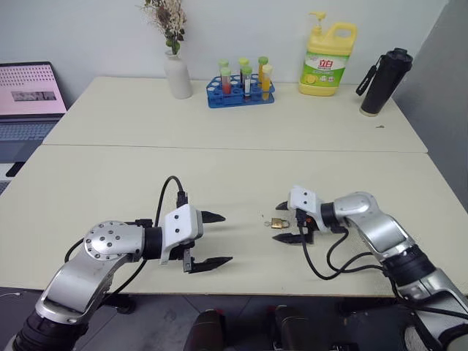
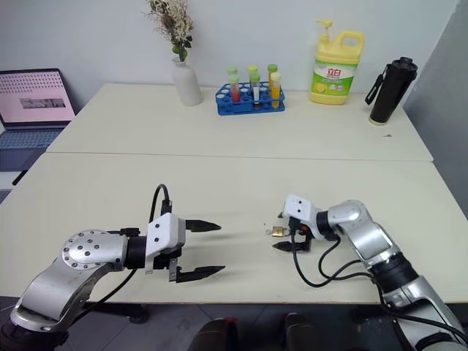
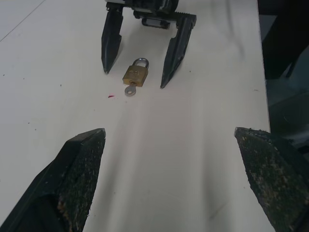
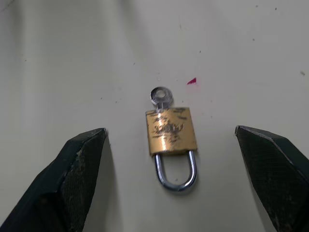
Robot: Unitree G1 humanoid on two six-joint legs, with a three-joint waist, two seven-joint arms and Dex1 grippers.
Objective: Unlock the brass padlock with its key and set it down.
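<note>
Right gripper poised to take the padlock, nothing grasped yet.

The brass padlock (image 4: 171,130) lies flat on the table (image 1: 219,168) between the spread fingers of the right gripper (image 1: 288,221), key (image 4: 159,96) in its base, shackle shut. The left gripper (image 1: 211,239), fingers also apart, waits opposite, well short. Next, I judge: close on the body, leaving the key free.

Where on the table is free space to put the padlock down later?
Bare tabletop lies between the left gripper and the brass padlock, and across the middle. The far edge is crowded: vase, test tube rack, detergent bottle, black flask.
</note>
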